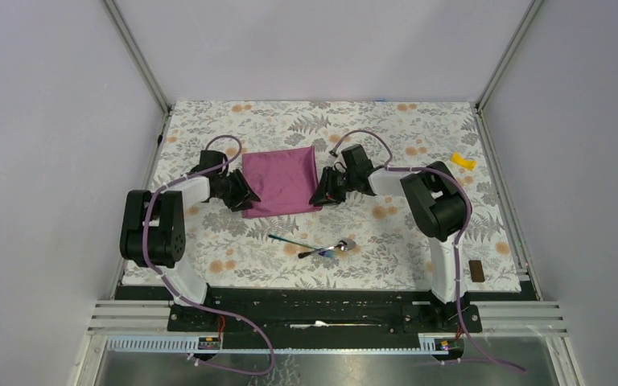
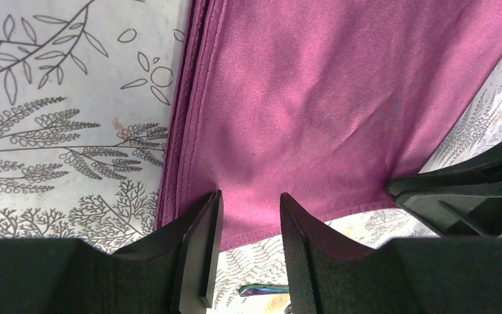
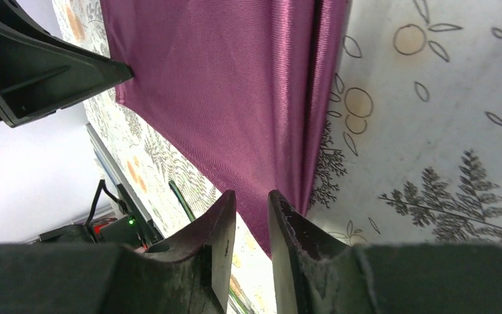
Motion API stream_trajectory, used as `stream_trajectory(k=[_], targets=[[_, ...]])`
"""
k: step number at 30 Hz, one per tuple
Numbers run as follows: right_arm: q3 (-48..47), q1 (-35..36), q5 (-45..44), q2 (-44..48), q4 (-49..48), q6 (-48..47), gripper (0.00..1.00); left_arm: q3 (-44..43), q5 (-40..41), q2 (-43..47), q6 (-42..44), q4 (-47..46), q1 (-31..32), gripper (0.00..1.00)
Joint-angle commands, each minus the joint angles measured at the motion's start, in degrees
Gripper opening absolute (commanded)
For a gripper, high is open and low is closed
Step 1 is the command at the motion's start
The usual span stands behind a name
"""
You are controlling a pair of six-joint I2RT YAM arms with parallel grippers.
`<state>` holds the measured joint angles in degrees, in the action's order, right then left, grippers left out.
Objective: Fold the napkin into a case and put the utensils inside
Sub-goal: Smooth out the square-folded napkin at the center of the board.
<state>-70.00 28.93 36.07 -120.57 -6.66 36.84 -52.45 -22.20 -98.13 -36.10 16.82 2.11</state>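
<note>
The dark purple napkin (image 1: 282,181) lies flat on the floral tablecloth as a wide folded rectangle, not a narrow case. Stacked layers show along one side edge (image 2: 180,131). My left gripper (image 1: 249,195) is open at its near left corner, jaws straddling the near hem (image 2: 250,195) with tablecloth showing in the gap. My right gripper (image 1: 319,197) is open at the near right corner (image 3: 251,193), with nothing pinched. The utensils lie nearer the bases: a silver spoon (image 1: 346,244) and a thin iridescent-handled piece (image 1: 290,240), whose tip (image 2: 261,288) shows between the left fingers.
A small yellow piece (image 1: 463,162) lies at the far right of the tablecloth. A small brown block (image 1: 475,271) sits at the near right edge. Grey walls and metal frame rails close in the table on three sides.
</note>
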Motion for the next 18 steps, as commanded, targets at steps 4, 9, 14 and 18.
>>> stream_trajectory(k=[4, 9, 14, 18], targets=[[-1.6, -0.6, -0.3, 3.1, 4.7, -3.1, 0.34, 1.7, 4.4, 4.4, 3.0, 4.4, 0.3, 0.47], [-10.0, -0.6, 0.8, 1.9, 5.0, -2.4, 0.43, -8.5, -0.9, 2.9, 2.8, 5.0, 0.1, 0.54], [-20.3, -1.2, 1.3, -5.6, 3.3, 0.0, 0.53, -19.0, -4.3, -5.9, 0.3, 0.8, -0.8, 0.57], [-27.2, -1.7, 1.5, -11.1, 3.5, 0.3, 0.57, -25.0, -2.8, -13.2, -0.9, -4.7, -1.6, 0.57]])
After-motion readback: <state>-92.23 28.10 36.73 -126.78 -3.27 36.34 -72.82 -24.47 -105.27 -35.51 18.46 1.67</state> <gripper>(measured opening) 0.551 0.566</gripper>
